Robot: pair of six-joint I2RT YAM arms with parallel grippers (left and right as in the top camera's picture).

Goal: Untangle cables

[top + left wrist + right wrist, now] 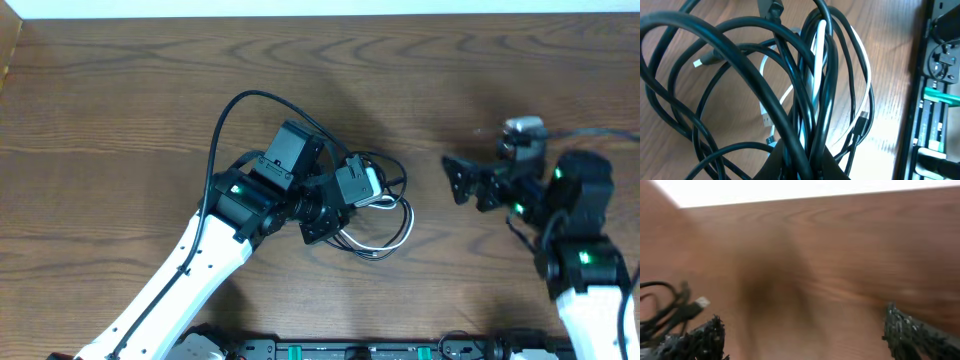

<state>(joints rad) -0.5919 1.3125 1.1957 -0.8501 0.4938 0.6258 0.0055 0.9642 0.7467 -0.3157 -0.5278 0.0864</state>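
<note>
Cables (818, 55) tight in raised left claw (805, 167)

Wooden table (110, 100): dark brown with pronounced grain, filling the overhead view. A pale strip (300, 6) runs along its far edge and a black rail (350, 350) with green parts along its near edge. A tangle of thin black and white cables (383, 202) sits slightly right of centre, its overlapping loops spreading toward the near side, and a small white plug (698, 63) and a few other plug ends lie against the wood among them. Cannot tell whether every loop touches the surface or some hang just above it.
</note>
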